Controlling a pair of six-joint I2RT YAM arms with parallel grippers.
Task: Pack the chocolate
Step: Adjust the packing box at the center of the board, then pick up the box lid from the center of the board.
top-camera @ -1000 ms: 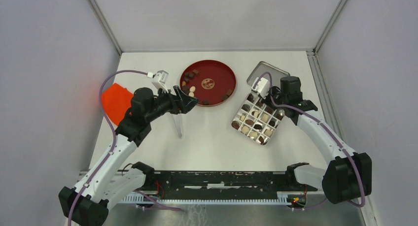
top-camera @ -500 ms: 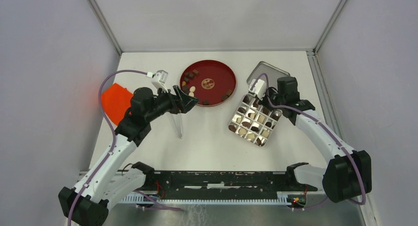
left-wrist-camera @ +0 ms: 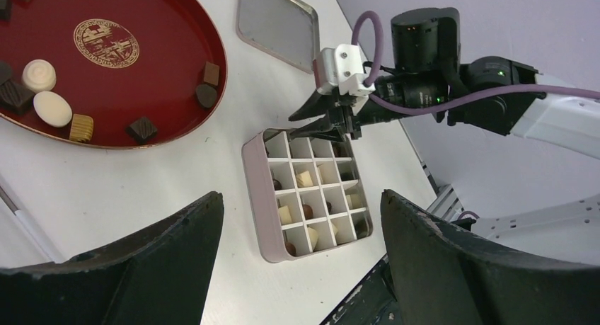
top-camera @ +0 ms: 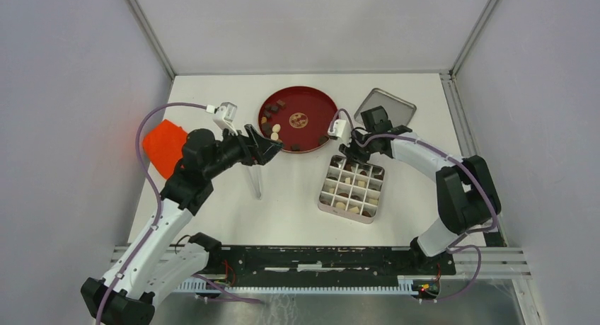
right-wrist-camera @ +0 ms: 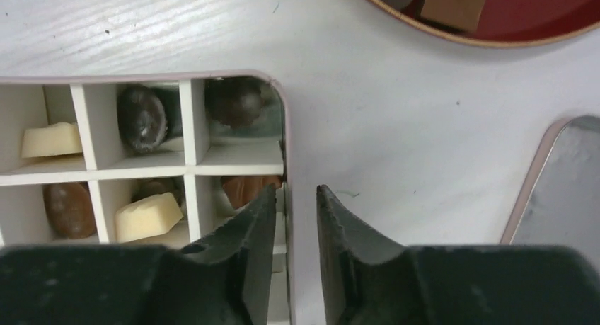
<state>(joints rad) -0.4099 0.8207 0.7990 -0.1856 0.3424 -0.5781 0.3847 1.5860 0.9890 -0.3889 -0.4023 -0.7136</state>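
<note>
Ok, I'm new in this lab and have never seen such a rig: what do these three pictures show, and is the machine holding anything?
These are two robot arms bolted to the near edge of a table, each ending in a two-finger gripper. The wide picture comes from a fixed camera above and behind them. The other two come from cameras on the wrists, so each shows its own dark fingers at the bottom. On the table lie a red plate with loose chocolates, a divided box filled with more, a flat metal lid and tweezers. The left gripper hangs open and empty near the plate. The right gripper sits at the box's edge, jaws slightly apart on either side of its wall, so nothing is held.
</note>
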